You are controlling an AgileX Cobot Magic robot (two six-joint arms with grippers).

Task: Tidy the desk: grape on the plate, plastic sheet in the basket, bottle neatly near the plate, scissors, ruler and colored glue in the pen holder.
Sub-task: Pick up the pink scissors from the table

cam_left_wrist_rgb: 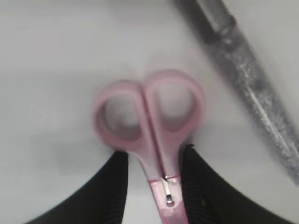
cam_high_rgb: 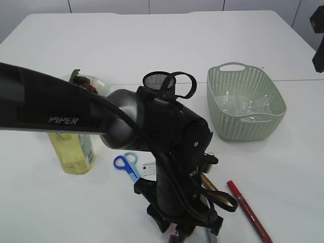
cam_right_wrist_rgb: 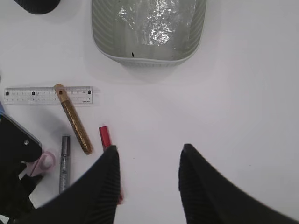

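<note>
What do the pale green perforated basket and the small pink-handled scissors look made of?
Pale green perforated basket: looks like moulded matte plastic, judging by its regular hole pattern and soft rounded rim. Small pink-handled scissors: handles look like smooth glossy plastic; the silvery pivot suggests metal blades, though the view is blurred.

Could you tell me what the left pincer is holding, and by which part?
The left pincer straddles the pink scissors just below the handle loops; a firm hold cannot be told.
</note>
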